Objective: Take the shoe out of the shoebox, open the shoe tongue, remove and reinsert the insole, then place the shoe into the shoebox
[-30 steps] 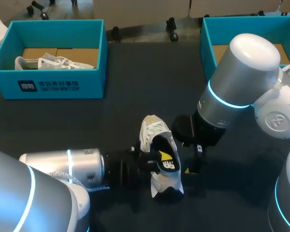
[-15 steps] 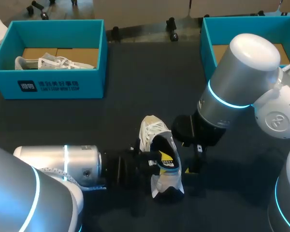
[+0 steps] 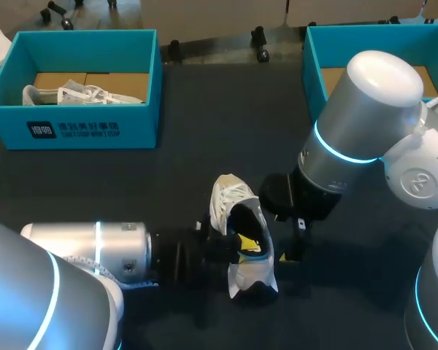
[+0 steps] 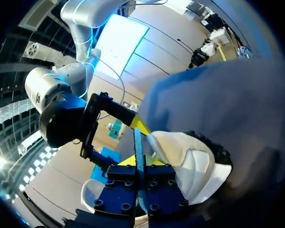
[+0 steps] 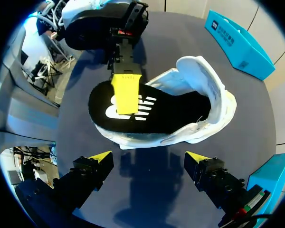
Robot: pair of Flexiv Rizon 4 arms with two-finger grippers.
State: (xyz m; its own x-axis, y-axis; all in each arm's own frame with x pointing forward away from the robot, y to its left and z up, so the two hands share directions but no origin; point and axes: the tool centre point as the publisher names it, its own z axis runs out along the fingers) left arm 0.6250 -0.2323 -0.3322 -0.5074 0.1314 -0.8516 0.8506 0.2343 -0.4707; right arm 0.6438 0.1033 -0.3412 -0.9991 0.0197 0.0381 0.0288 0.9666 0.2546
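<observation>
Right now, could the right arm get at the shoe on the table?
Probably yes. The shoe lies just ahead of the right gripper, whose fingers are open, with only bare table between. The left gripper pinches the insole from the far side, so the near side looks free.

Left arm (image 3: 87,251), right arm (image 3: 358,109): silver-grey cylinders, cyan glowing rings, white rounded caps; black jaws, yellow tips.

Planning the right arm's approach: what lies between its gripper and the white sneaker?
Only bare dark tabletop, as the right wrist view shows, separates the open right gripper from the white sneaker.
</observation>
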